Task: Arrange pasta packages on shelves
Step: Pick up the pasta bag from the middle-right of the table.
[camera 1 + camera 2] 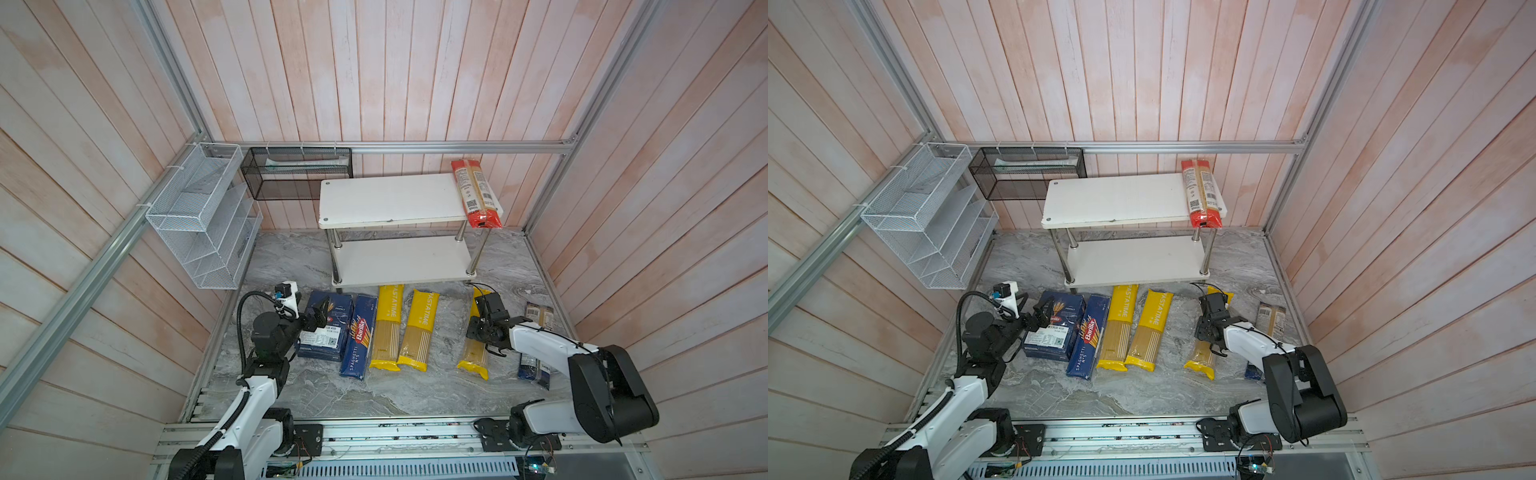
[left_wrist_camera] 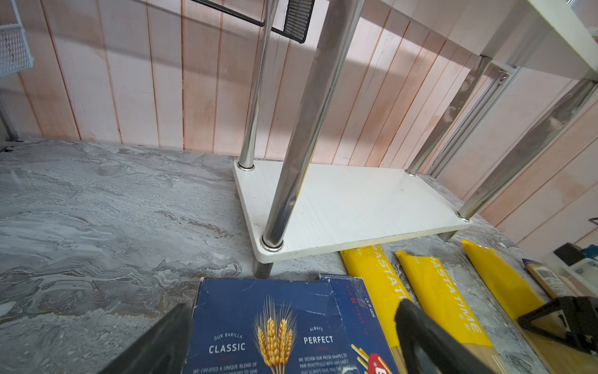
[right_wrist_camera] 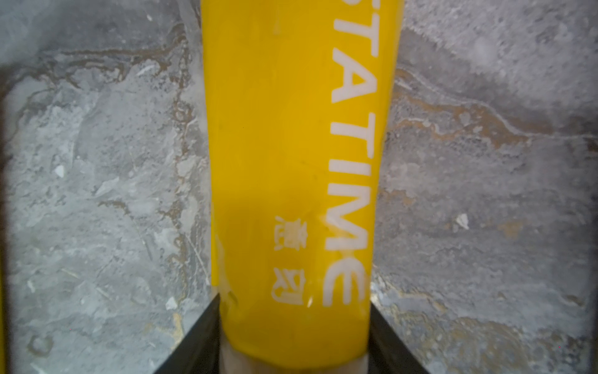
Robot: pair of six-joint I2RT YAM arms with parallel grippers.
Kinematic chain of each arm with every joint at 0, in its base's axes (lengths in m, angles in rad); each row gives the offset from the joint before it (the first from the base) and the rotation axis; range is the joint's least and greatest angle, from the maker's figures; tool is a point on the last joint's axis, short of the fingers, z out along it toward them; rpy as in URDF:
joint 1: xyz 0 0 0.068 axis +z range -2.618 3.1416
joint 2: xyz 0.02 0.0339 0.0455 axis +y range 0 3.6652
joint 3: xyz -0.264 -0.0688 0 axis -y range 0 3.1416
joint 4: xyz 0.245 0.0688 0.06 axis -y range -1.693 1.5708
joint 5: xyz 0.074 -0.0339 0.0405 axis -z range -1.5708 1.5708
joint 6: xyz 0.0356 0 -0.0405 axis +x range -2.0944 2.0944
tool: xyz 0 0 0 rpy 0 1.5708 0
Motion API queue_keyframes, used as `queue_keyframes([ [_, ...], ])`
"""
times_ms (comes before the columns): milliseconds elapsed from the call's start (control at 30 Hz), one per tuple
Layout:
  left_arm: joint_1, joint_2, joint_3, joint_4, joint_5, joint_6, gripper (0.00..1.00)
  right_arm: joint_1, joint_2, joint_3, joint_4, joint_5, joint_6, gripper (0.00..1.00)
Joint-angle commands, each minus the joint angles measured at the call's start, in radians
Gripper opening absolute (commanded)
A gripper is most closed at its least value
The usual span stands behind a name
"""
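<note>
On your left, the left gripper stands over the wide Barilla box. In the left wrist view its fingers are far apart with the box between them, but I cannot tell whether they press it. Beside the box lie the narrow Barilla pack, then a first yellow bag and a second yellow bag, all flat on the table.

Further right, the right gripper is down on the third yellow bag. Its fingers touch both long sides of the bag where the yellow print ends. The film is wrinkled at one finger, but the gripper is still closing and the grip is not yet made. The bag lies on the table.

Please mind this relation: the long axis of this bag runs from the front of the table toward the shelves, and the jaws stand across it. The lower board is just beyond the far end of the bag, a little to the left. The right arm is clearly the nearer one.

The red-ended bag lies on the right end of the top board, with its near end hanging over the front edge. At the far right, the dark-ended bag lies partly under the right arm.
</note>
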Motion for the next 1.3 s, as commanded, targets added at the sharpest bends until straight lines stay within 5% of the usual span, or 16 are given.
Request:
queue_keyframes([
  [0, -0.002, -0.014, -0.019, 0.015, 0.003, 0.0, 1.0, 0.014, 0.041, -0.035, -0.074, -0.06, 0.015, 0.47],
  [500, -0.002, -0.01, -0.016, 0.012, -0.001, -0.001, 1.0, 0.014, -0.048, -0.033, -0.048, -0.101, 0.003, 0.23],
  [1267, -0.002, 0.016, -0.002, 0.011, 0.026, 0.007, 0.99, 0.014, -0.223, -0.047, 0.023, -0.186, -0.071, 0.0],
])
